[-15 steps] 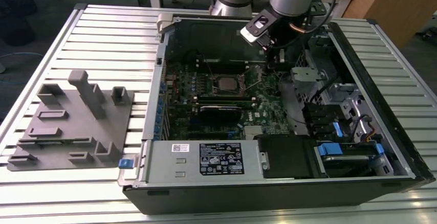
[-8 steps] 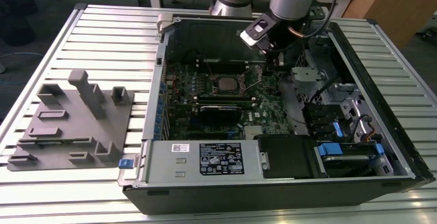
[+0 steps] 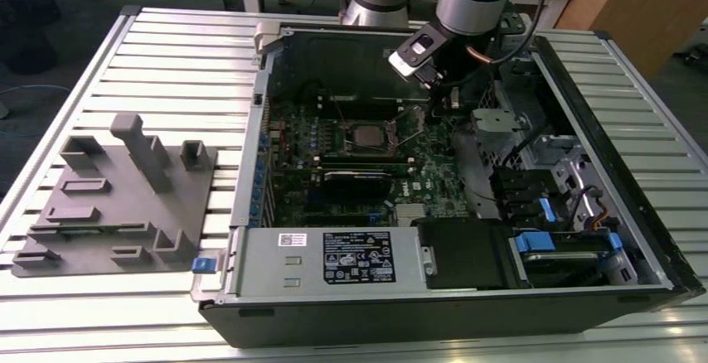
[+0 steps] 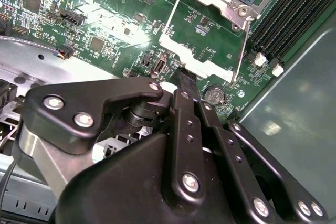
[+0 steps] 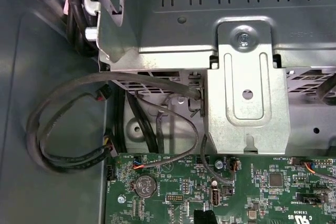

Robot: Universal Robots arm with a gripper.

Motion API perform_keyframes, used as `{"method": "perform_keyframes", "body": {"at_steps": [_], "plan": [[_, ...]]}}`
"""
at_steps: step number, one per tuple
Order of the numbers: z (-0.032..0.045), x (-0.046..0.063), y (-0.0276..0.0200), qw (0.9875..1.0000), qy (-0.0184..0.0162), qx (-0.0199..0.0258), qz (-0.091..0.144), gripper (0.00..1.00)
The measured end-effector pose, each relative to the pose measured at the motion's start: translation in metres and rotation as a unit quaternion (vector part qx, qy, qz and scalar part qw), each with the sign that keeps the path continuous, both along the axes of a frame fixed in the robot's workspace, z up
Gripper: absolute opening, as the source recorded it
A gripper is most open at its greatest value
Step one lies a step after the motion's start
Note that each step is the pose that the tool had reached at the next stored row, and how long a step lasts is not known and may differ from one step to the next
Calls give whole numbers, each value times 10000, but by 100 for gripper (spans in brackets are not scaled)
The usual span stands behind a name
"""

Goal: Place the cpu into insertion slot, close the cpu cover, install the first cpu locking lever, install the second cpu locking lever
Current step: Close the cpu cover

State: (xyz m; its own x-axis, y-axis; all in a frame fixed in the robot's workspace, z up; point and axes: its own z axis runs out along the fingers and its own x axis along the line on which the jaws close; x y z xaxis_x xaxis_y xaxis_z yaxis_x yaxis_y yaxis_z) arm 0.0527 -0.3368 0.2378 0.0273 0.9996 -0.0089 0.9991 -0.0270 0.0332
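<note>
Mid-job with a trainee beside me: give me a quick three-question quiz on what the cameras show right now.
1. True or false: the chip already sits in the socket.
2. Pick one: relative to the computer case, the grey tray lies (A) inside it, (B) on the slatted table at the exterior view's left of it, (C) on top of it.
3. Fill in: in the second wrist view, the gripper is nearest the edge of the silvery windowed ___ beside the socket.

Key: 1 true; 2 B; 3 cover.
</note>
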Motion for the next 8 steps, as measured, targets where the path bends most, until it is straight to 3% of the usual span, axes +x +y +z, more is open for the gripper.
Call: {"method": "perform_keyframes", "body": {"at_steps": [8], "plan": [[0,-26,7,10000,-2,0,0,11]]}}
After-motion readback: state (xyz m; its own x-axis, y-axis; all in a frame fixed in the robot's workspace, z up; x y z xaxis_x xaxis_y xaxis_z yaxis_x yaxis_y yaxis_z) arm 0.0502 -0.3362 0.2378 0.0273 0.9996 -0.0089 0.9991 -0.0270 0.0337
